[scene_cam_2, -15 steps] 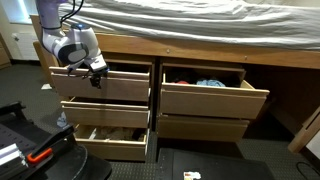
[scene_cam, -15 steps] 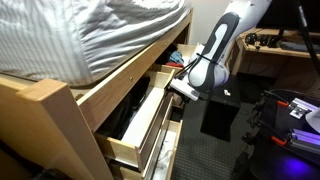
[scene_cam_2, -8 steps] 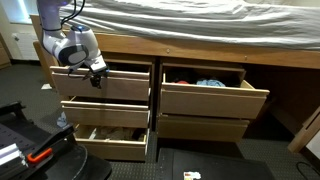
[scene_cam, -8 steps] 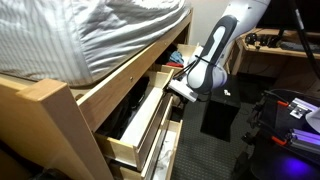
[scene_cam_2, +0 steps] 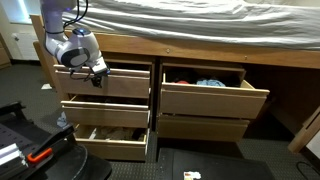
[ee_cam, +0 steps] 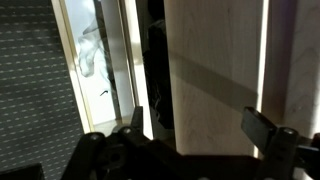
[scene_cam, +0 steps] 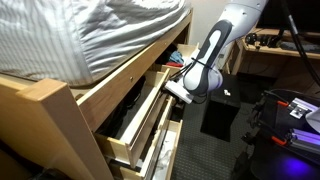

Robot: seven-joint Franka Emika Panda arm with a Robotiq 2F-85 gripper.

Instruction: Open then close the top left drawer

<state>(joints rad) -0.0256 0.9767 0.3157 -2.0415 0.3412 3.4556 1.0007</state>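
Under the bed point(scene_cam_2: 200, 45), the top left drawer point(scene_cam_2: 108, 84) stands partly pulled out at the frame's upper left corner. It looks stiff, light and handleless, so grasp the front's top edge. The gripper point(scene_cam_2: 98, 72) sits there, jaws spread wide astride that panel and apparently not pinching it. Black clothing point(ee_cam: 155, 60) lies inside.

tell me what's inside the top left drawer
Dark clothing shows inside the top left drawer, in an exterior view. Its back part is covered by the bed frame.

White arm point(scene_cam: 216, 42), grey wrist point(scene_cam_2: 72, 52), black gripper point(scene_cam_2: 97, 72)
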